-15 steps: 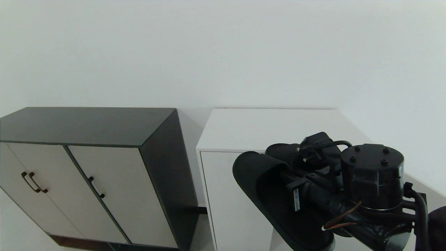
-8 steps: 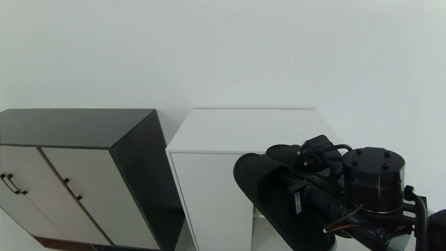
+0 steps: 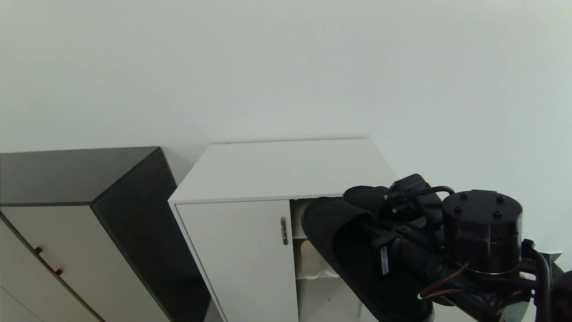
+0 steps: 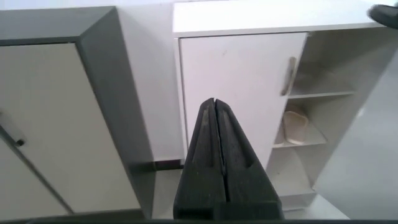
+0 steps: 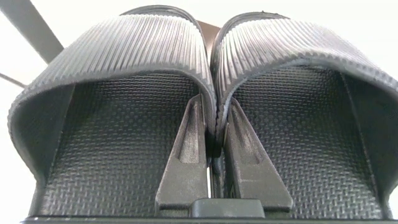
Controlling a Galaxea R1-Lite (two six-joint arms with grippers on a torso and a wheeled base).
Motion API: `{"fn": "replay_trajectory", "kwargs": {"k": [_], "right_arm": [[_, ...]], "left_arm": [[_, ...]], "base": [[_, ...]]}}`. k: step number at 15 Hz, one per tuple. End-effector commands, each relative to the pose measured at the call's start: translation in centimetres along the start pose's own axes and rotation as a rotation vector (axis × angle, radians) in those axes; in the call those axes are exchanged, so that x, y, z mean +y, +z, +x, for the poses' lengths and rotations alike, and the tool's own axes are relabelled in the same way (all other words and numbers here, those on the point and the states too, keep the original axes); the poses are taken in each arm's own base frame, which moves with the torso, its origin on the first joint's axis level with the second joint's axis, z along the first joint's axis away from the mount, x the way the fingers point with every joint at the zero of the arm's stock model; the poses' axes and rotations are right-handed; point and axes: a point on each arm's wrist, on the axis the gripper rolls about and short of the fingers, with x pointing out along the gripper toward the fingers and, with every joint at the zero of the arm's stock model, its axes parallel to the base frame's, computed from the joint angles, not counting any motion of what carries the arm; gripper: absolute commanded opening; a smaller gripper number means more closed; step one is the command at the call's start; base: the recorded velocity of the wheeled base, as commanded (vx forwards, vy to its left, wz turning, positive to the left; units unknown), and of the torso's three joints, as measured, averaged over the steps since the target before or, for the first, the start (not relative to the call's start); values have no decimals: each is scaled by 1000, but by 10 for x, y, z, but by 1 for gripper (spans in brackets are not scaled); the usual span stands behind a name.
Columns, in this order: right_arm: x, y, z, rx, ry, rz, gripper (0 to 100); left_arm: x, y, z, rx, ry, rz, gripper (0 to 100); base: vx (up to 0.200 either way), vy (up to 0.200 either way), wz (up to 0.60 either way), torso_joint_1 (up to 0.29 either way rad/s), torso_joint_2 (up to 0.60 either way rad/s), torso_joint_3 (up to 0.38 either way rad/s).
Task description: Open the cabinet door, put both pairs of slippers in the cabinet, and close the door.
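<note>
Holding stage: right tool (image 5: 214, 109) clamped on black slippers (image 3: 339, 241), lower right of head view; cabinet (image 3: 277, 170) centre, right side open; left tool (image 4: 214, 109) closed, empty. Next, likely: insert pair onto shelf (image 4: 314, 94), release.

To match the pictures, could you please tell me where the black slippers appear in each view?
Head view: black slippers lower right, before the open side of the white cabinet.
Left wrist view: dark tip at the upper right corner, likely theirs.
Right wrist view: side by side, right gripper clamping both.
Shared landmark: the white cabinet.
</note>
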Motion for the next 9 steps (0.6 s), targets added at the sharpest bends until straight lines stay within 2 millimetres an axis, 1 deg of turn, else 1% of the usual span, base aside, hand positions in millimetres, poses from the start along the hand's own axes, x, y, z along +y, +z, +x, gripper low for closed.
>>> {"fn": "replay_trajectory", "kwargs": {"k": [1,5,7,9], "right_arm": [[1,-2,1,7,9,-4,0],[2,-5,-1,17,34,-9,0],[3,-5,-1,18,40,-9,0],[3,-6,-1,22,42,-11,0]], "left_arm": [[0,0,0,1,-2,0,0],[0,0,0,1,-2,0,0],[0,0,0,1,-2,0,0],[0,0,0,1,-2,0,0]], "base": [[0,0,0,0,0,0],[0,0,0,0,0,0],[0,0,0,-144,339,185],[0,0,0,-195,486,273]]}}
